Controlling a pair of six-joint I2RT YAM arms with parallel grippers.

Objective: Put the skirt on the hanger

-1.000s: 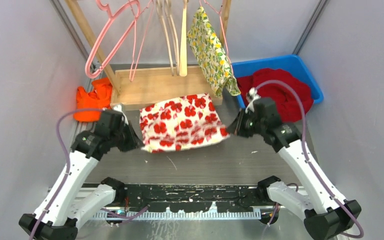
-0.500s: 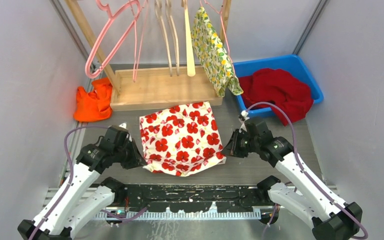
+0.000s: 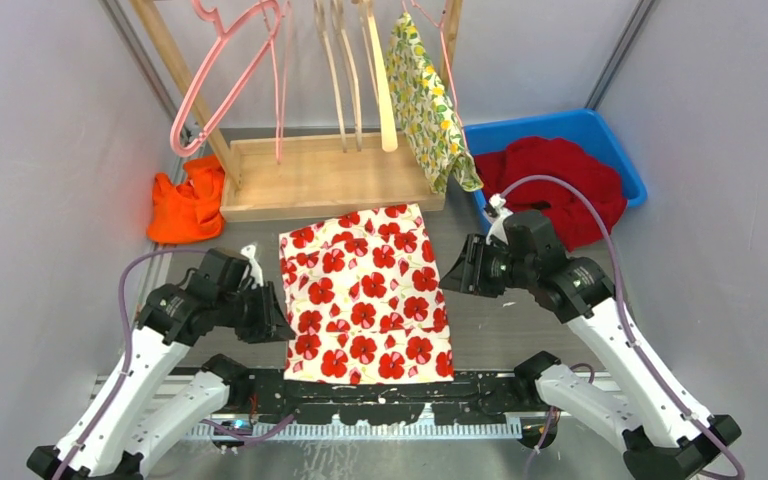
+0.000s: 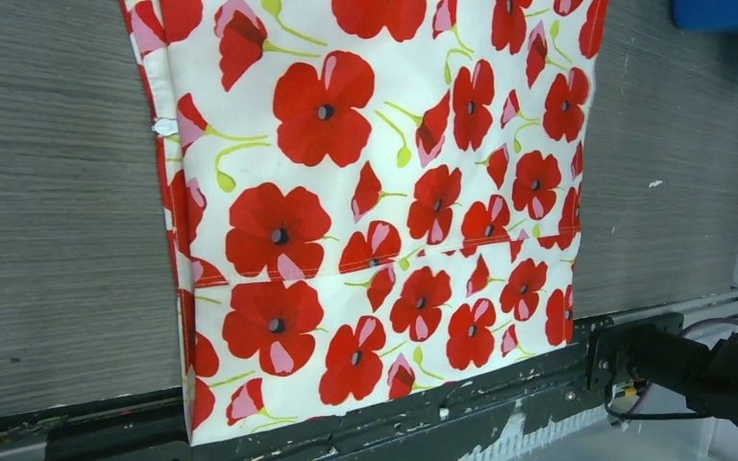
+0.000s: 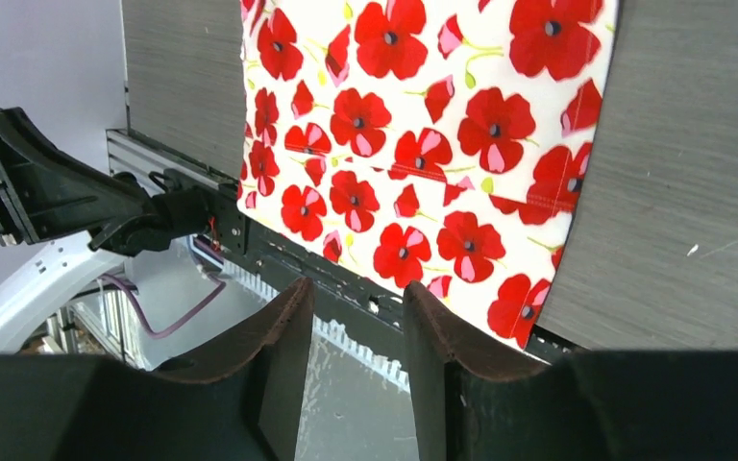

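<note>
The skirt (image 3: 365, 295), white with red poppies, lies spread flat on the table from the wooden rack base to the near rail; it also fills the left wrist view (image 4: 384, 192) and the right wrist view (image 5: 423, 125). My left gripper (image 3: 272, 318) sits at its left edge; its fingers do not show in its own view. My right gripper (image 3: 455, 275) hovers by the right edge, open (image 5: 356, 288), nothing between its fingers. Pink hangers (image 3: 225, 70) and wooden hangers (image 3: 345, 60) hang empty on the rack at the back.
A lemon-print garment (image 3: 425, 100) hangs on the rack's right end. The wooden rack base (image 3: 320, 180) lies behind the skirt. A blue bin (image 3: 615, 140) holds red cloth at back right. An orange cloth (image 3: 188, 205) lies at back left. A black rail (image 3: 380, 390) runs along the near edge.
Both grippers drew the skirt toward the near edge and laid it out flat. The right gripper has opened, let go and lifted away from the fabric.
</note>
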